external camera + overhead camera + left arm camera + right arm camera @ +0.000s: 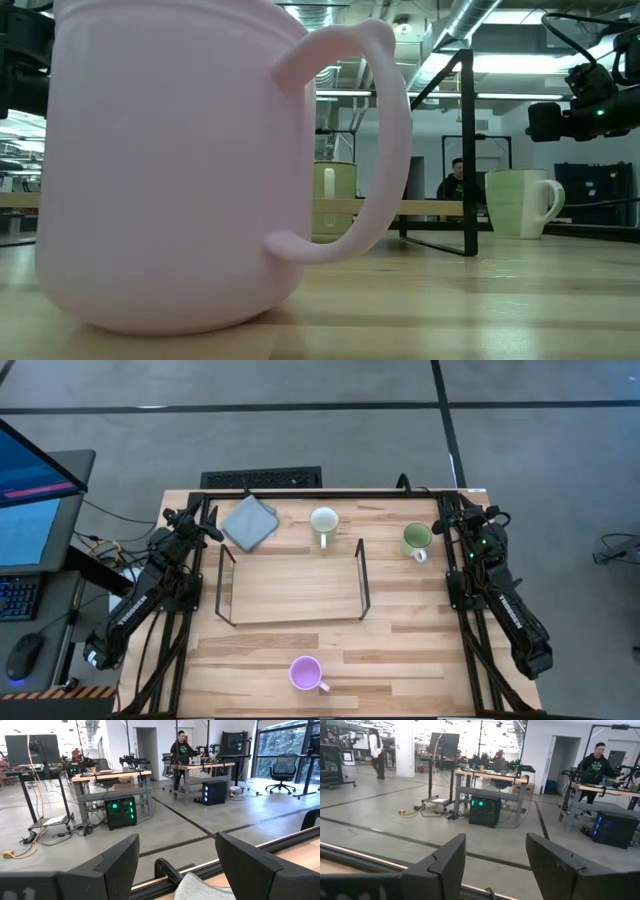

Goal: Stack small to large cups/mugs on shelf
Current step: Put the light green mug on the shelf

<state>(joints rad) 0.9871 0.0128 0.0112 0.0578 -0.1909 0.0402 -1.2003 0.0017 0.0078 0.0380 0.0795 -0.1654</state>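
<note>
Three mugs, one wire shelf and one folded cloth share the wooden table (400, 650), flanked by two dark robot arms. The cream-white mug (324, 521) stands just beyond the far rail of the shelf (291, 587), near its middle, handle pointing toward the rack; the olive green mug (416, 539) sits off the shelf's far right corner, handle toward the near side; the light purple mug (305, 673) stands alone near the table's front edge, well apart from the rack, and fills most of the table-level view. The shelf itself holds nothing, its two upright ends rising at left and right. The grey cloth (249, 521) lies off the shelf's far left corner. The left gripper (208, 520) hovers at the table's far left edge, just beside the cloth and apart from every mug, its fingers (117, 862) spread with a clear gap. The right gripper (447, 520) rests at the far right edge, near the green mug but not touching it, its fingers (555, 862) likewise parted and gripping nothing. A person (179, 751) stands at a workbench in the room beyond the table.
</note>
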